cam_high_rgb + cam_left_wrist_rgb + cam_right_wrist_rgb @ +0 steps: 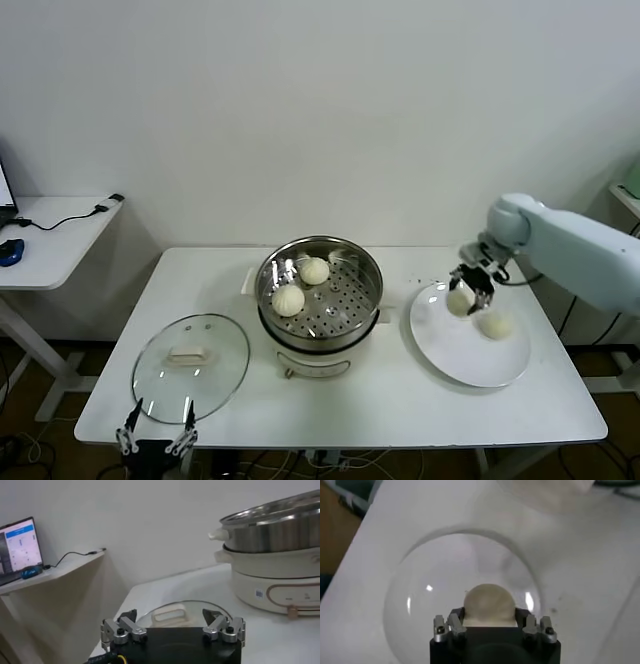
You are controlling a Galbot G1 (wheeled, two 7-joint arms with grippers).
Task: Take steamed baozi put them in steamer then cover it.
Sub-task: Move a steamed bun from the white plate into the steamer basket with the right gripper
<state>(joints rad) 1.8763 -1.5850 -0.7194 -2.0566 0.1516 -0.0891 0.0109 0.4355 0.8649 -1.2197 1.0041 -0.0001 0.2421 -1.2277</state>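
The steel steamer (345,262) on its cream base stands mid-table with two baozi inside, one (288,299) toward the front and one (315,270) behind it. On the white plate (455,350) at the right lies another baozi (494,325). My right gripper (464,297) is over the plate's far left part, shut on a baozi (488,603) held between its fingers. The glass cover (190,365) with its cream handle (168,615) lies flat at the front left. My left gripper (170,620) waits open at the table's front edge, just short of the cover.
A side desk (55,235) with a laptop (17,547) and cable stands off the table's left. The steamer's wall (280,532) rises to the right of the cover.
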